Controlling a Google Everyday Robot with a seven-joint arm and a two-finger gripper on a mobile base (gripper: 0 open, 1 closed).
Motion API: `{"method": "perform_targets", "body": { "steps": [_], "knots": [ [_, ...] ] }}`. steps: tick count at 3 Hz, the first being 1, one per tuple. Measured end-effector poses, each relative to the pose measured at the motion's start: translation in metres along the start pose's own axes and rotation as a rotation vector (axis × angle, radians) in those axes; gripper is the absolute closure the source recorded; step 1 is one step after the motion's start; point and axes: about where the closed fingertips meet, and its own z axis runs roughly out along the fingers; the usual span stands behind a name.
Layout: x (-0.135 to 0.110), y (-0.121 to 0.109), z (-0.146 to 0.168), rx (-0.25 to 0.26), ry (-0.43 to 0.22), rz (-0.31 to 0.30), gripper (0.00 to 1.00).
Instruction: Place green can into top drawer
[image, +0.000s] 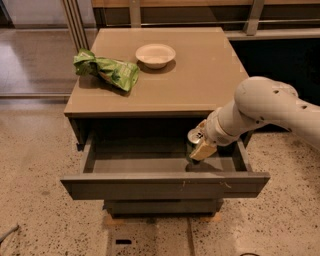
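**Set the can down flat before letting go**

The pincer (198, 150) is clamped on the green can (194, 136). It holds the can inside the open top drawer (150, 186), below the counter's (200, 80) front edge and toward its front right corner. The can's silver top tilts slightly toward the counter's left edge. Its dark body reaches down near the drawer floor, above a small shadow. Whether the base touches the floor cannot be told.

The step in hand looks like the final lowering and release. To do it well:

- Bring the can upright first, because a tilted can let go here would likely tip and roll along the floor.
- Ease it down until the base sits flat, and only then part the fingers.
- Part the fingers just enough to clear the can.
- Lift straight up, keeping the wrist away from the drawer's right wall and the front panel, both of which are near.

The arm (265, 107) comes in from beyond the counter's right edge. Its thick white link slopes down and to the left past the front right corner. The wrist dips under the level of the counter's front edge, with the tan finger (204, 149) on the near side of the can.

The snack bag (107, 71) near the left edge and the bowl (155, 54) toward the back edge are well apart from the work.
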Motion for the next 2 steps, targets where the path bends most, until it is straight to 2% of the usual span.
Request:
{"method": "perform_targets", "body": {
  "steps": [2],
  "knots": [
    [0.014,0.0,0.033,-0.039,-0.015,0.05,1.0]
  ]
}}
